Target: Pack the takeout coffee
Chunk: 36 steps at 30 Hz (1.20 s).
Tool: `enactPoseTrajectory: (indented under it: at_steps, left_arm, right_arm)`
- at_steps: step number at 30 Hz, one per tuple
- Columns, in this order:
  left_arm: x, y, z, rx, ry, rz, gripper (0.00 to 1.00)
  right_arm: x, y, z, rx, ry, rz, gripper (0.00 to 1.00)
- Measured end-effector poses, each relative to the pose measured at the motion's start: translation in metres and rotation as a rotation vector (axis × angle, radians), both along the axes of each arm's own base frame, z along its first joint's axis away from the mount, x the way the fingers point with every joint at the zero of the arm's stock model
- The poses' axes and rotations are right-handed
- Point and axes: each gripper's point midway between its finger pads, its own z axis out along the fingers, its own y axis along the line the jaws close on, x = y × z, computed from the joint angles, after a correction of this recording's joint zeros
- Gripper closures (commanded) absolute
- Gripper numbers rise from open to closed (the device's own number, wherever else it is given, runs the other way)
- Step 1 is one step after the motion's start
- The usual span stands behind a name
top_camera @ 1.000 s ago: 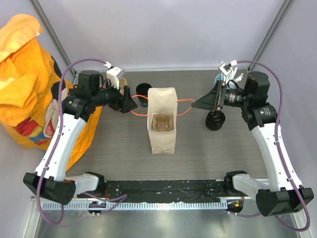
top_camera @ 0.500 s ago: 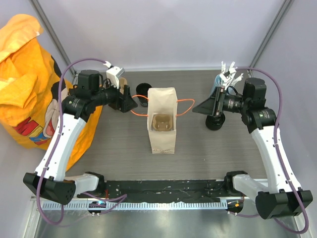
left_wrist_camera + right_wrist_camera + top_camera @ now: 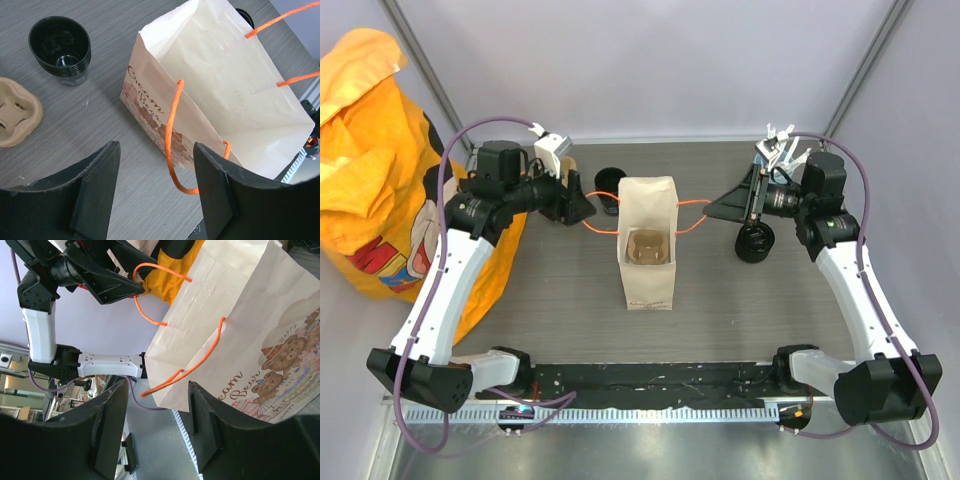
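Note:
The white paper bag [image 3: 648, 275] stands open mid-table, with something brownish down inside it. The takeout coffee [image 3: 755, 243], a small black lidded cup, stands on the table right of the bag, below my right wrist. My left gripper [image 3: 587, 214] is open at the bag's left orange handle [image 3: 601, 227]. In the left wrist view the handle loop [image 3: 171, 145] hangs between the open fingers of the left gripper [image 3: 157, 187]. My right gripper [image 3: 713, 212] is open at the right handle [image 3: 691, 217]. In the right wrist view that loop [image 3: 175, 376] ends just above the gap of the right gripper [image 3: 155, 427].
An empty black cup [image 3: 610, 180] stands behind the bag's left corner and also shows in the left wrist view [image 3: 60, 47]. A brown pulp carrier [image 3: 15, 117] lies beside it. A light-blue cup of straws [image 3: 772, 155] is at the back right. A big yellow bag [image 3: 380, 170] fills the left side.
My right wrist has come down and shifted back a little, with its fingertips still at the right handle. The left arm, bag and cup have not moved.

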Motion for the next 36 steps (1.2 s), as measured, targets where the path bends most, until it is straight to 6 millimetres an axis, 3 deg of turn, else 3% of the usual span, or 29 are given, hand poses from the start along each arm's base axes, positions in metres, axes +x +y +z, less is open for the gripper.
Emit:
enactPoseTrajectory:
  at_steps: [12, 25, 30, 33, 36]
  left_arm:
    - [0.005, -0.002, -0.003, 0.000, 0.010, 0.001, 0.55]
    - [0.009, -0.003, 0.005, -0.007, -0.005, 0.002, 0.57]
    - [0.010, -0.003, 0.005, -0.009, -0.006, 0.001, 0.57]
    - [0.010, -0.003, 0.005, -0.009, -0.006, 0.001, 0.60]
    - [0.010, -0.004, 0.006, -0.012, -0.006, 0.003, 0.69]
  right_arm:
    - [0.008, 0.003, 0.011, 0.045, 0.002, 0.005, 0.68]
    - [0.008, 0.007, 0.010, 0.056, 0.032, 0.018, 0.61]
    - [0.007, 0.009, 0.006, 0.063, 0.062, 0.022, 0.62]
    - [0.006, 0.009, 0.006, 0.067, 0.073, 0.023, 0.69]
    - [0.006, 0.010, 0.007, 0.071, 0.075, 0.026, 0.73]
